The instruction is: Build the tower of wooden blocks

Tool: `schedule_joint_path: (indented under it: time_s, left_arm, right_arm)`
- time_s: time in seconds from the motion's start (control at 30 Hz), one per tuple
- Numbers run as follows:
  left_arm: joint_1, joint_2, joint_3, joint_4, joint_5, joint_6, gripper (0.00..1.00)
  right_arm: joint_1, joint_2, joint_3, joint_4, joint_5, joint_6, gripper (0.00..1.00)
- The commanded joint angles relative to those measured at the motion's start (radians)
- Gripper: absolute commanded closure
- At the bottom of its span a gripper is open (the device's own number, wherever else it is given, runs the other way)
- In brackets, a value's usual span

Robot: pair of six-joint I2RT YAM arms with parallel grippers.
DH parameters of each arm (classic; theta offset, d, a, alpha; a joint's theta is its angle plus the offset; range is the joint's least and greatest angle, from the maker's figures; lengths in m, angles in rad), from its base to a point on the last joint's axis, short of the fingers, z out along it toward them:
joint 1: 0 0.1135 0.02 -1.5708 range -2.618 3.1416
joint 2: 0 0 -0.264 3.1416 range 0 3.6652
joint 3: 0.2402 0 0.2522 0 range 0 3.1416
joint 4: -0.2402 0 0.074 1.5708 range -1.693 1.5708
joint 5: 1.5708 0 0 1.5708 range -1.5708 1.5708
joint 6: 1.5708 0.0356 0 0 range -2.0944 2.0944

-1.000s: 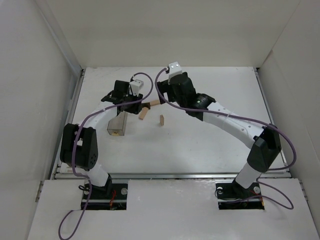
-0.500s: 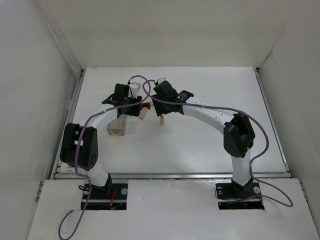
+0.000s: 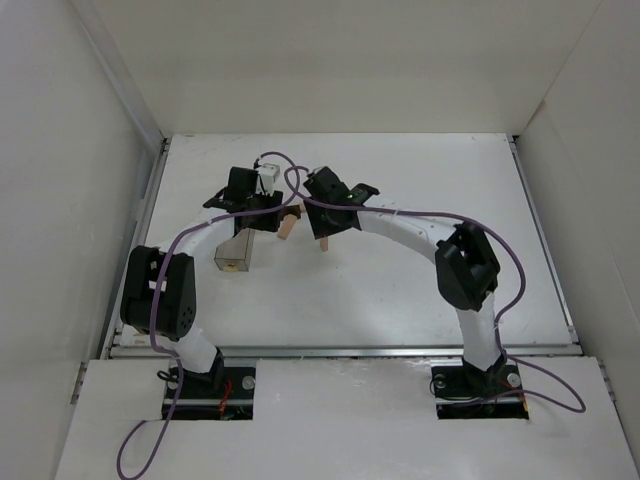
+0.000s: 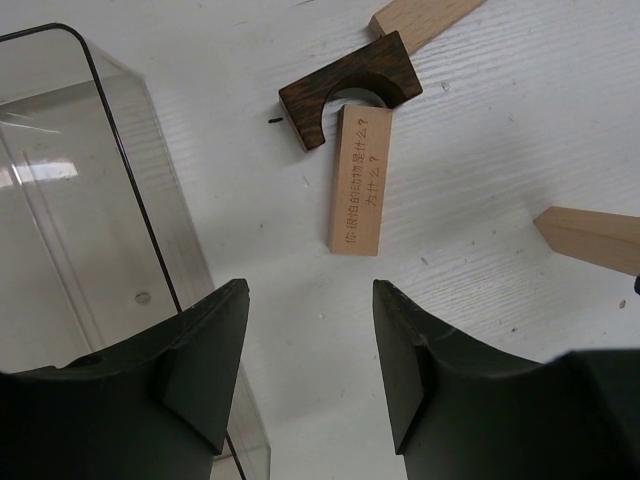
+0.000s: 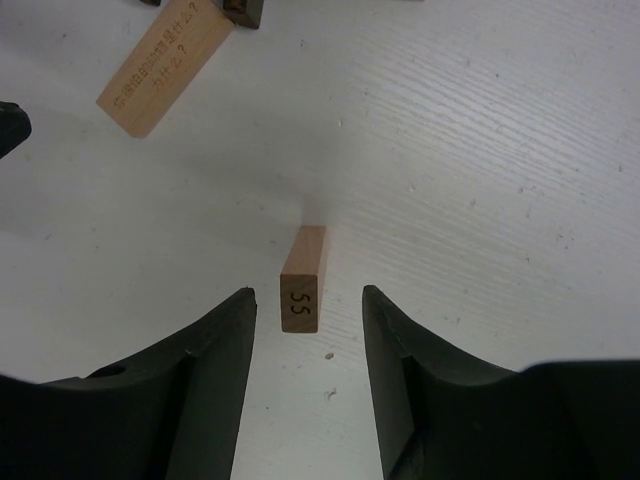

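Note:
A small tan wooden block (image 5: 303,280) marked "55" stands upright on the white table (image 5: 480,150). My right gripper (image 5: 308,300) is open and straddles it from above, with a gap on each side. It also shows from above, the block (image 3: 324,243) under the right gripper (image 3: 325,222). A flat tan block (image 4: 361,180) with writing lies against a dark brown arch piece (image 4: 350,88). My left gripper (image 4: 310,300) hangs open and empty just short of them. One more tan block lies at the view's top edge.
A clear plastic box (image 4: 90,200) stands right beside my left finger; from above, the box (image 3: 234,250) sits left of the blocks. White walls (image 3: 100,200) enclose the table on three sides. Purple cables trail along both arms.
My right arm swung down and left over the upright block, and its jaws narrowed around it. The left gripper stayed in place and opened slightly.

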Motion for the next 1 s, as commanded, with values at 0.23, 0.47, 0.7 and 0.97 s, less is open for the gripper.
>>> schedule_joint_path:
  time_s: [0.23, 0.47, 0.7, 0.97]
  left_arm:
    - [-0.001, -0.008, -0.006, 0.028, 0.003, 0.018, 0.50]
    - [-0.001, -0.008, 0.003, 0.019, 0.003, 0.018, 0.50]
    - [-0.001, 0.003, 0.013, 0.009, 0.013, 0.018, 0.50]
    - [-0.001, 0.012, 0.004, 0.019, 0.033, 0.018, 0.46]
  right_arm:
    - [0.009, 0.052, 0.060, 0.002, -0.027, 0.018, 0.63]
    - [0.009, 0.043, 0.040, -0.027, 0.038, 0.095, 0.90]
    - [0.009, -0.009, 0.014, -0.152, 0.239, 0.219, 1.00]
    - [0.009, 0.008, -0.009, -0.142, 0.215, 0.271, 1.00]
